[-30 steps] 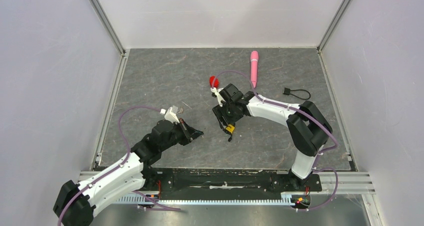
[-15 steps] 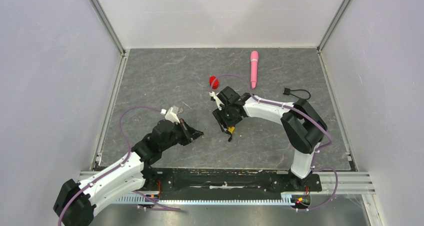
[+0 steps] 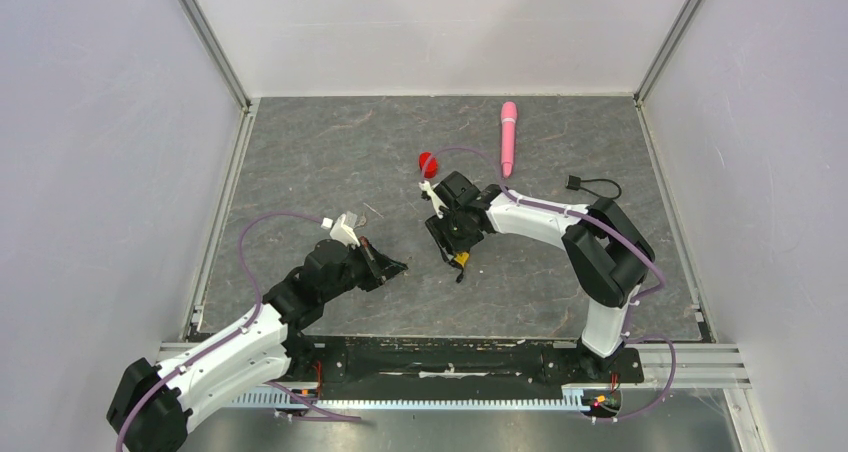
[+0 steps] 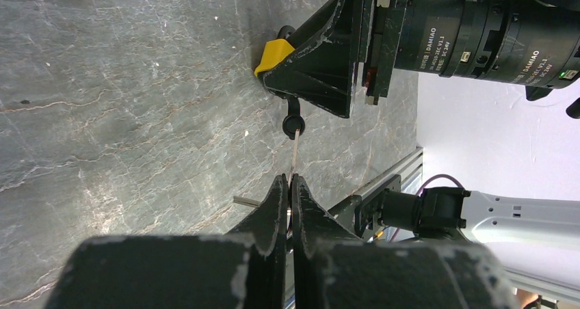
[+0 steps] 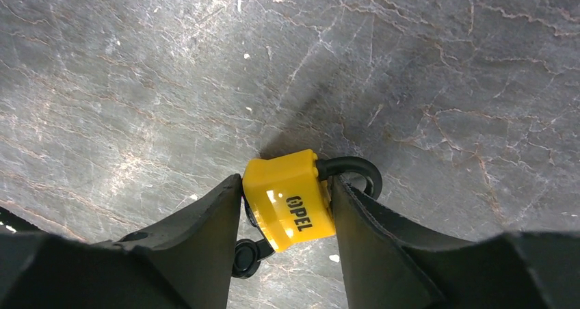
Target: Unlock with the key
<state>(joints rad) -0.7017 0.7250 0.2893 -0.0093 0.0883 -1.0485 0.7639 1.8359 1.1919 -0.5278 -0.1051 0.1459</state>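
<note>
**Left gripper**: jaws clenched flat together on one end of the thin silvery-grey metal key. The key juts straight out from between the fingertips towards the right arm.

**Right gripper**: jaws clamped on the small yellow block-shaped padlock. One black finger presses on each flank of its body. The padlock faces the wrist camera, low over the surface. Its dark curved metal shackle stands out past one finger.

**Small black round piece**: hangs at the padlock's edge on the side away from the shackle, below the right gripper's fingers. In the left wrist view the free end of the key lines up with it. Whether the two touch cannot be told. In the top view the left gripper's tips stand apart from the padlock, with bare surface between them.

**Setting**: both grippers meet near the middle of the grey stone-patterned table top, towards its near half.

**Other objects**:
- A small red ball lies just beyond the right wrist.
- A pink cylindrical rod lies farther back, its narrower end towards the right arm.
- A black cord with a block end lies towards the right edge, well apart from both grippers.
</note>
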